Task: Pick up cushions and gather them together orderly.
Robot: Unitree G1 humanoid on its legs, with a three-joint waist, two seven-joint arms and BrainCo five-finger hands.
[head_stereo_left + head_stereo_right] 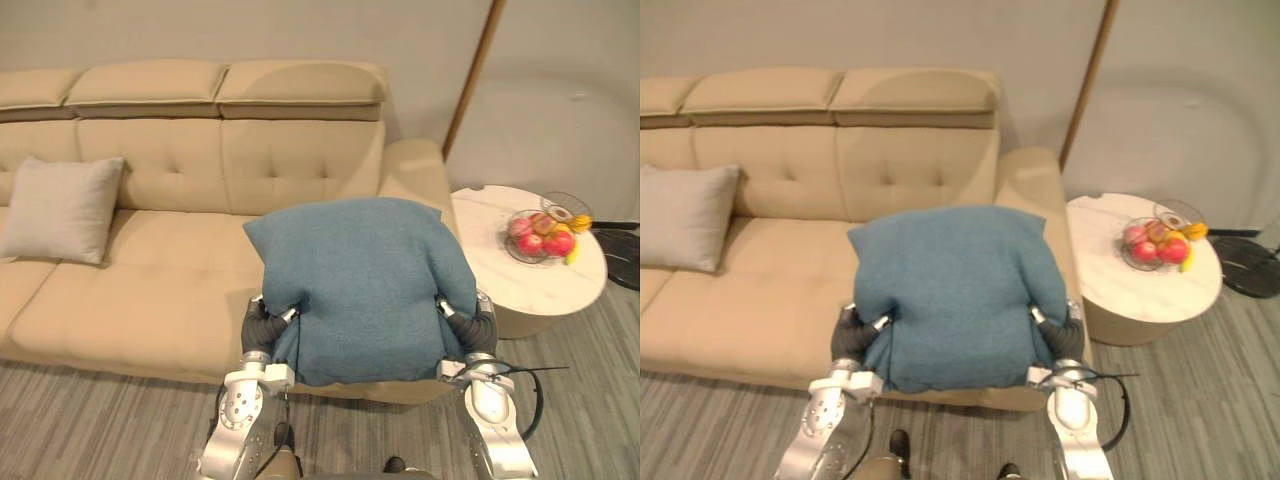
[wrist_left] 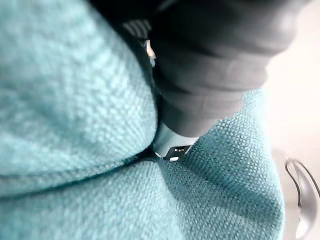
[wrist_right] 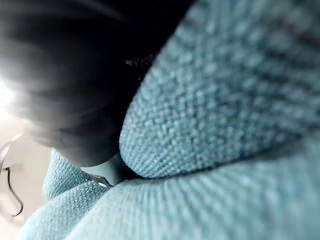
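- Cushions numbered two: one blue cushion [image 1: 365, 285] and one grey cushion [image 1: 60, 210].
- The blue cushion sat raised between the robot's two hands, above the right end of the single beige sofa [image 1: 160, 290].
- The left hand [image 1: 260, 326] pressed into its left side and the right hand [image 1: 478, 328] into its right side. Both were closed on the cushion.
- The grey cushion leaned against the sofa's backrest at the left end, well apart from the blue one.
- One round table [image 1: 500, 275] stood beside the sofa's right arm, carrying one bowl [image 1: 510, 245] of fruit.
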